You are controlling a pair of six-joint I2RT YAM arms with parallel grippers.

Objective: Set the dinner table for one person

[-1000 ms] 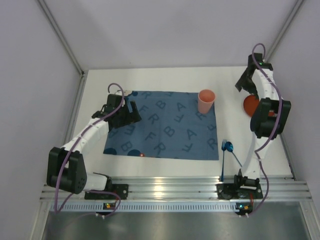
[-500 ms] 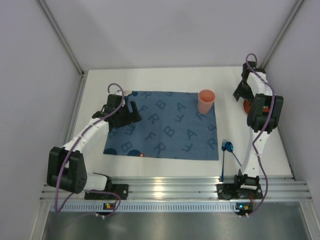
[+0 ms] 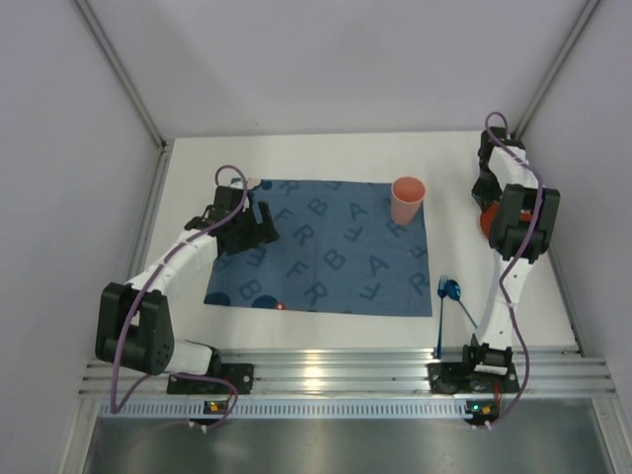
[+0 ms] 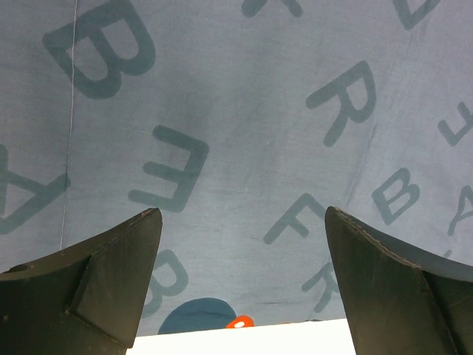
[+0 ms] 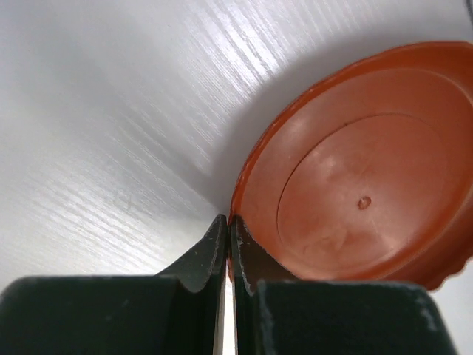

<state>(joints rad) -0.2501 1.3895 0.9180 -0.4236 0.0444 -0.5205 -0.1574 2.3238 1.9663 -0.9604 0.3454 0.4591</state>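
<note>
Where the plate sits: plate (image 5: 355, 200) lies flat on the table (image 3: 316, 158), far right side, well apart from the mat (image 3: 326, 247); from above the right arm hides most of it
table: white top under everything; rail (image 3: 336, 367) along its near edge, by the arm bases
right gripper (image 5: 228, 225): jaws clenched on the plate's rim; the bite looks shallow, only at the lip
left gripper (image 4: 240, 214): jaws wide apart, nothing between them; hovers over the left part of the mat
cup (image 3: 407, 198): upright on the mat's far right corner; between the plate and the mat's middle
fork (image 3: 439, 316), spoon (image 3: 453, 290): side by side on the table, just beside the mat's near right corner
step in hand (judged): lift the plate by its rim and carry it to the middle of the mat
how to do it well: raise slowly and watch whether the free side sags; if the rim slips, set down and re-grip deeper; lift high enough to clear the cup, or pass on its near side; keep the plate level in transit
set-down: land flat on the mat before letting go; not on the cup's corner; left gripper should be clear of the landing spot
risk: a thin, smooth rim may slide out of a fingertip pinch; a swinging plate could knock the cup
</note>
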